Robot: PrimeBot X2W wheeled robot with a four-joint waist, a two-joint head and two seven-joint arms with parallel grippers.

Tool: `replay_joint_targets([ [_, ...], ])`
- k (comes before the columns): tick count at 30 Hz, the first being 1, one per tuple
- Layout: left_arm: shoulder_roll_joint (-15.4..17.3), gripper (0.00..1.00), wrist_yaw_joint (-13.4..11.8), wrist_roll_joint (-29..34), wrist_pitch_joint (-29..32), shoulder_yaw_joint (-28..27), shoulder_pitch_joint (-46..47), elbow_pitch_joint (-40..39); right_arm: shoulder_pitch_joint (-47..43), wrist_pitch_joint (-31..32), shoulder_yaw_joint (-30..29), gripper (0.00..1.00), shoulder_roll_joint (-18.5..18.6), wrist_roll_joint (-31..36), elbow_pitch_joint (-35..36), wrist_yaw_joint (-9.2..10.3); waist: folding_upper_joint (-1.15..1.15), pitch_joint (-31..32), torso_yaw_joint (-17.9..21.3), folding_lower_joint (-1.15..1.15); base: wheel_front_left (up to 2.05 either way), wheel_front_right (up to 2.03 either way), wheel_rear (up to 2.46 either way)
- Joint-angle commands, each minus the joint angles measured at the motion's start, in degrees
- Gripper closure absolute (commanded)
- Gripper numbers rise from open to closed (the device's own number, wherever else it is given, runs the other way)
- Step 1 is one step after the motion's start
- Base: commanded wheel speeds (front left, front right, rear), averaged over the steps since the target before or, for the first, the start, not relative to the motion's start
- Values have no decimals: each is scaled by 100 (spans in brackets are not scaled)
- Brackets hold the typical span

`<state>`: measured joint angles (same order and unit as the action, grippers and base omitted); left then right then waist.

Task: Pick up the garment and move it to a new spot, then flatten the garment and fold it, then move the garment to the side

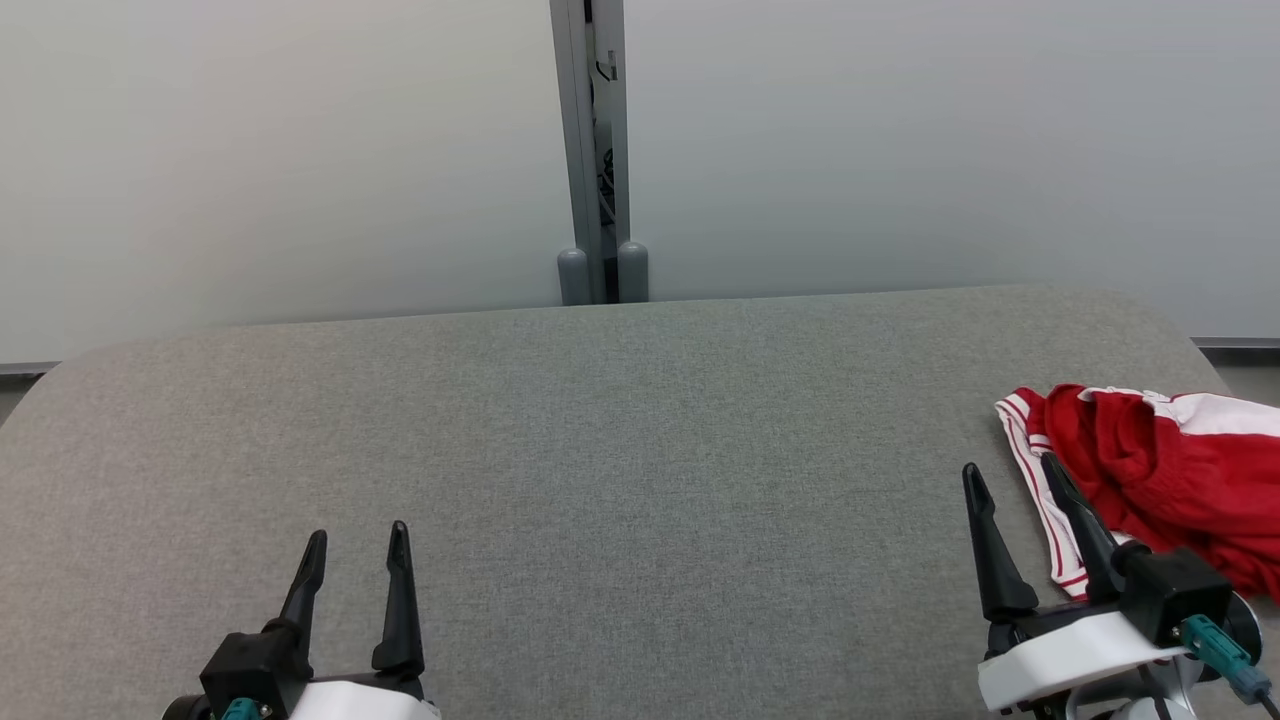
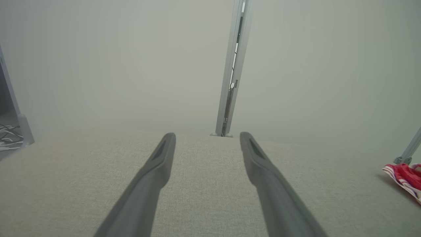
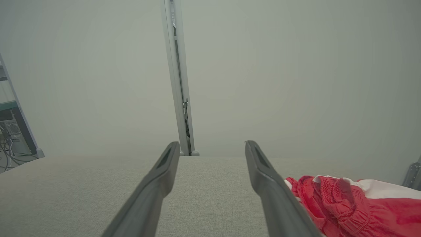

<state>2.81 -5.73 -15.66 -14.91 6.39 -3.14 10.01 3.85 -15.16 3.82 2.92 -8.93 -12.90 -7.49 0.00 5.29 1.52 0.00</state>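
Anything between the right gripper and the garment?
Nothing visible. The open right gripper sits beside the garment at the right of the table; the striped hem lies right next to it.

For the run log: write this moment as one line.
stage: before pickup | left hand: open, empty | right hand: open, empty, by garment | garment: crumpled, right end of table

Soft even light; head view sharp; wrist views hazy, perhaps fogged; faint shadow beside garment [image 2: 406,176].
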Motion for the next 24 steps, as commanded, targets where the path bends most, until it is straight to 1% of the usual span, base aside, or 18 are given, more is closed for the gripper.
replay_joint_targets([
  [1, 21, 0, -35, 3, -21, -11, 12, 9, 6, -3, 1, 0, 10, 32, -3, -1, 0, -8, -9, 0, 0, 0, 0],
  [10, 21, 0, -20, -40, -21, -13, -31, 18, -2, -3, 92, 0, 13, 17, -16, -1, 0, -36, -59, 0, 0, 0, 0],
  [12, 21, 0, -101, 119, -21, -7, -53, 87, 6, -4, 100, 0, 13, 21, -12, -1, 0, -41, -69, 0, 0, 0, 0],
  [14, 22, 0, -106, -3, -21, 5, -61, 145, 13, -3, 102, 0, 12, 33, -16, -1, 0, -42, -76, 0, 0, 0, 0],
  [17, 22, 0, -20, -175, -21, -44, -75, 195, 18, -3, 109, 0, 13, 51, -32, -1, 0, -41, -80, 0, 0, 0, 0],
  [19, 20, 0, 95, -318, -21, -75, -94, 224, 24, -4, 119, 0, 13, 49, -37, -1, 0, -42, -85, 0, 0, 0, 0],
  [20, 21, 0, 194, -460, -21, -73, -110, 259, 25, -3, 122, 0, 13, 49, -42, -1, 0, -41, -88, 0, 0, 0, 0],
  [21, 20, 0, 349, -542, -21, -46, -112, 276, 23, -3, 129, 0, 13, 54, -47, -1, 0, -40, -90, 0, 0, 0, 0],
  [24, 25, 0, 458, -589, -21, -143, -71, 339, 27, -3, 144, 0, 13, 64, -68, -1, 0, -42, -102, 0, 0, 0, 0],
])
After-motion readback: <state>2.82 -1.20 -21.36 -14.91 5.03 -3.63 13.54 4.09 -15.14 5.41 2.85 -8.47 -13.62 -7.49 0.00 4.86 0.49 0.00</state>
